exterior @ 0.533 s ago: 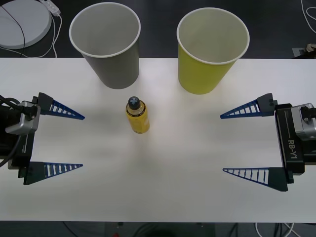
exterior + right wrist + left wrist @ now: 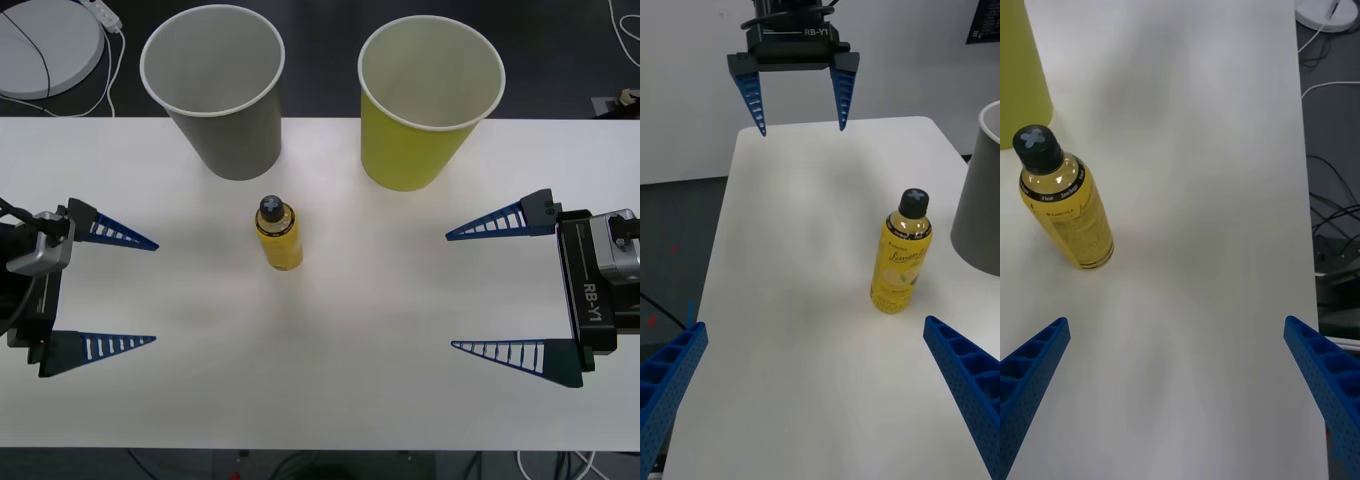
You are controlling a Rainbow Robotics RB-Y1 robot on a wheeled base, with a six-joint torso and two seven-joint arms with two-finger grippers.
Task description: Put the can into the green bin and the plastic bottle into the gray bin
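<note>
The plastic bottle stands upright mid-table, yellow with a dark cap, in front of the gray bin. The green bin stands to the right of the gray one. The can is out of view. My left gripper hovers open at the table's left side, well clear of the bottle. My right gripper hangs open at the right side, with the bottle and the gray bin ahead of it. Both bins are upright and nothing shows inside them.
A white round device with a cable lies on the floor behind the table's back-left corner. The white table has bare surface around the bottle. The left gripper faces me across the table in the right wrist view.
My left gripper has drawn back a little toward the table's left edge. The bottle, the bins and the right gripper have not moved.
</note>
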